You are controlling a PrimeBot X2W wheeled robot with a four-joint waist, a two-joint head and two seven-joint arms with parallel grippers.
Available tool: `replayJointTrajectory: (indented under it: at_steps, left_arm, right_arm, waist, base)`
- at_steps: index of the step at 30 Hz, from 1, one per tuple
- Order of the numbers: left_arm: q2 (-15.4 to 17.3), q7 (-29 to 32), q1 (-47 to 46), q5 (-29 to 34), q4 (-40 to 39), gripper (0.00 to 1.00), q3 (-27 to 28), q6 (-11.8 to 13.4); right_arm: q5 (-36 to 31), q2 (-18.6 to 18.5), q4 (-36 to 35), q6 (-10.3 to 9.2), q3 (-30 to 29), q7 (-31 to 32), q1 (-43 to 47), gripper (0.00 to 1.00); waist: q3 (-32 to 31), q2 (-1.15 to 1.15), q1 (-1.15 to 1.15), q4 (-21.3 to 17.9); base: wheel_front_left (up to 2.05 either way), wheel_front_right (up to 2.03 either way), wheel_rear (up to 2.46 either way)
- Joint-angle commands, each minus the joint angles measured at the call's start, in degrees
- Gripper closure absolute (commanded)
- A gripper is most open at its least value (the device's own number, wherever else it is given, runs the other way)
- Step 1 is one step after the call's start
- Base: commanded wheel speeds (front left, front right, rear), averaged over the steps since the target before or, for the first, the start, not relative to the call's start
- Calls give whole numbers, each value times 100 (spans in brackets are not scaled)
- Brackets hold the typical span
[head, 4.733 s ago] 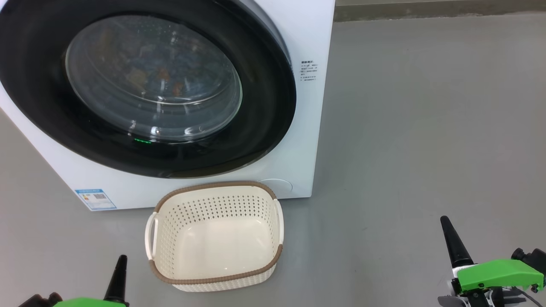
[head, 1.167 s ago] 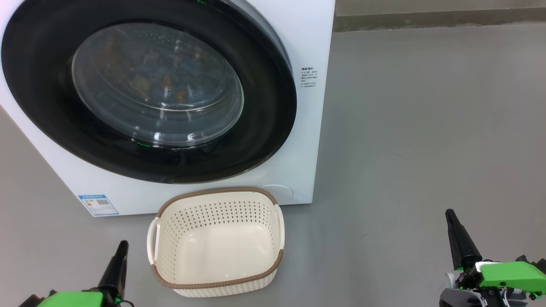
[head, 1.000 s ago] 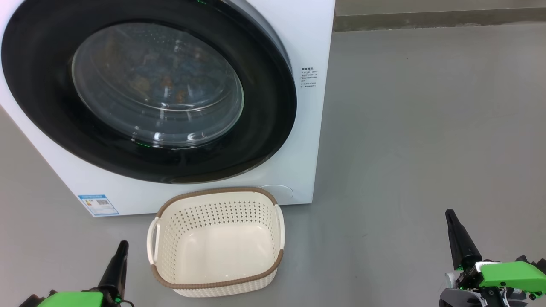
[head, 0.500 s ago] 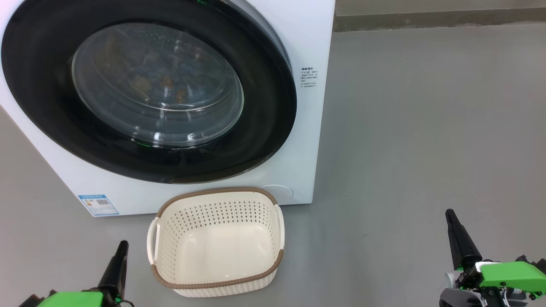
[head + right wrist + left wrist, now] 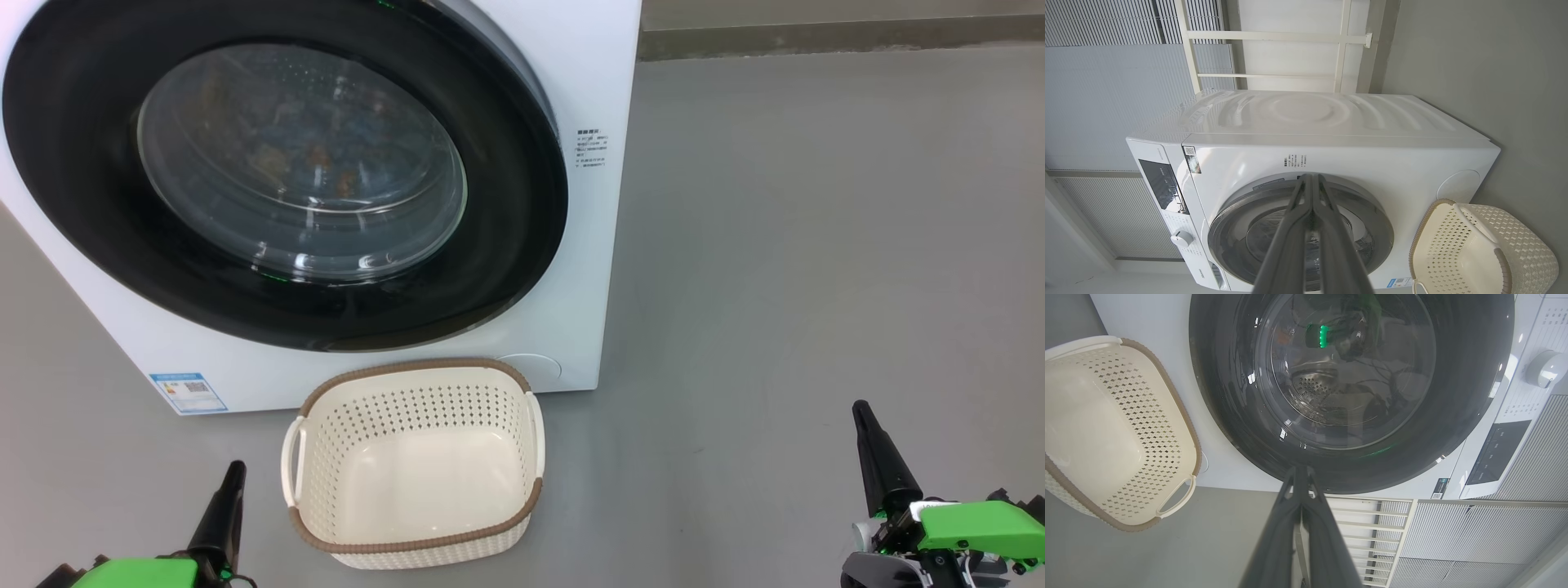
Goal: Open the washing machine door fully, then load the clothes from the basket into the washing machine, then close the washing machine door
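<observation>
A laundry room: big white washing machine [image 5: 1372, 163], small cream basket [image 5: 408, 400] on bare grey floor [image 5: 816, 245], white blinds [image 5: 1098, 102] behind.

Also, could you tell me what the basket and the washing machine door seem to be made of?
The basket looks like matte cream moulded plastic: regular punched holes, smooth floor; its brown rim seems to imitate weave. The washing machine door has a glossy black ring, probably plastic, around clear glass, judging by sharp reflections.

Basket [image 5: 408, 408] just ahead-right of left gripper [image 5: 235, 469], well left of right gripper [image 5: 859, 408]. Washer [image 5: 588, 245] just beyond basket; clothes [image 5: 310, 155] inside it, behind door [image 5: 506, 204].
</observation>
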Motion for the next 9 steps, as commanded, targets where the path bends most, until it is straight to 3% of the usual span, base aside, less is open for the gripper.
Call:
replayJointTrajectory:
  at_steps: [1,9]
  left_arm:
    - [71,35,-236,-41,-170,100,201,-17]
    - [71,35,-236,-41,-170,100,201,-17]
  right_arm:
    - [20,-17,-176,9,127,43,-47,100]
    - [21,-17,-176,9,128,43,-47,100]
  waist:
    - [0,0,0,0]
    - [0,0,0,0]
  base:
    - [0,0,0]
    - [0,0,0]
